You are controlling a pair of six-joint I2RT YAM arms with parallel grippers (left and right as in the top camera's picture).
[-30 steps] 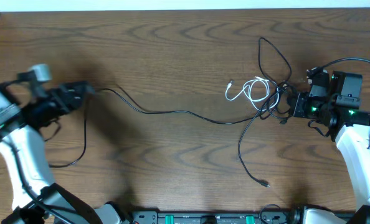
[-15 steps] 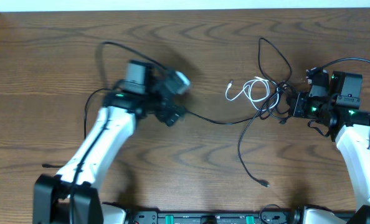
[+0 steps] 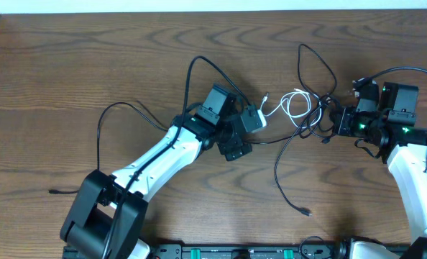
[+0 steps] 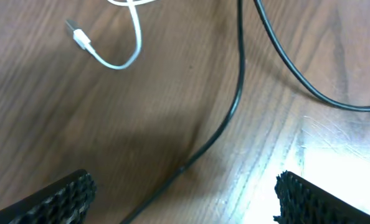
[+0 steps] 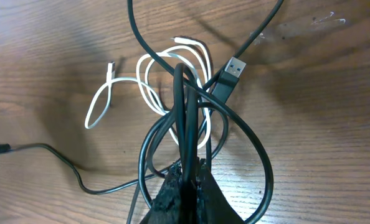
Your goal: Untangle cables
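Right gripper (image 5: 186, 177): closed upon black cables (image 5: 184, 106) near the right edge of the table (image 3: 127, 57). Left gripper (image 4: 185, 193): held wide open, seemingly empty; white cord (image 4: 113, 66) laid just beyond, toward that edge.

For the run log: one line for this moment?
left gripper: open, over wooden table near thin white cord | right gripper: shut on tangled thin black cords | tangle: unresolved
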